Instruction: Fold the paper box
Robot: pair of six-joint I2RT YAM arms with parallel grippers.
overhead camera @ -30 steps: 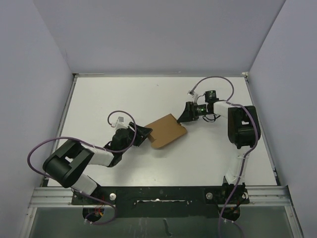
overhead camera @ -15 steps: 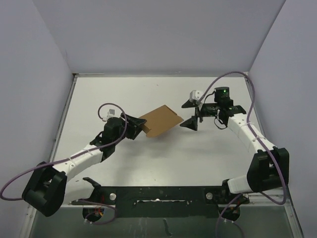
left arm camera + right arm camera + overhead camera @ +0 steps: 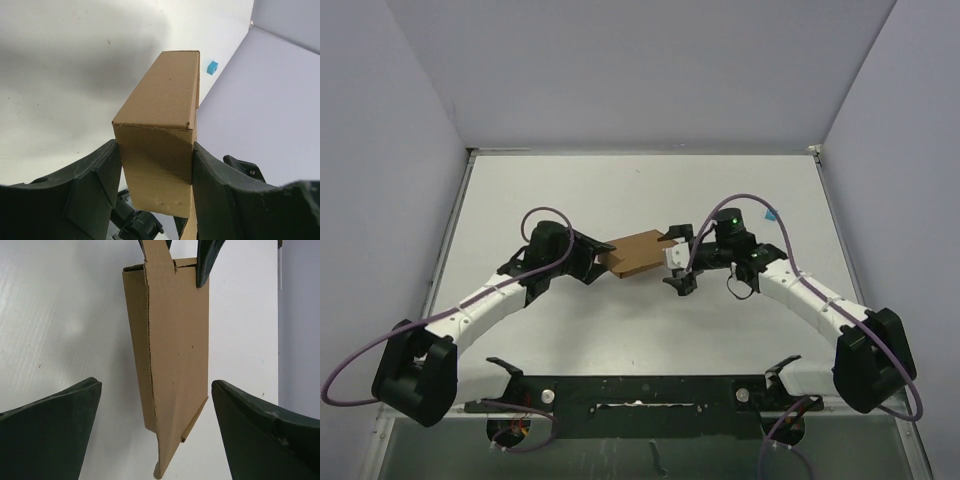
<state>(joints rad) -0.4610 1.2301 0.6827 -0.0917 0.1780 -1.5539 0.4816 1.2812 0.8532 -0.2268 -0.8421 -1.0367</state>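
The left hand (image 3: 592, 258) is about half closed, its two fingers pressed flat against opposite sides of the paper box (image 3: 635, 252) at the box's 9 o'clock end in the overhead view. The left wrist view shows both pads tight on the cardboard, so this hand carries it. The right hand (image 3: 676, 260) stands at the box's 3 o'clock end with its fingers spread as wide as they go. In its wrist view the box lies between them, and there is a clear gap on each side, so it holds nothing.

The box sits near the middle of the surface (image 3: 570, 190), between the two hands. It looks lifted clear of the surface, though I cannot be sure of that.

I judge the box to be light, thin brown cardboard. The panels should be fairly stiff but will give way at the creases and dent under a hard squeeze. It is matte, so it is not likely to slip. A loose flap hangs at the end nearest the right hand and would bend if gripped. It is better to take the box across its narrow width, on the flat panels close to a folded edge.

Count: one paper box, two hands, and one tiny blue cube (image 3: 212, 67) well away at about 2 o'clock from the box.
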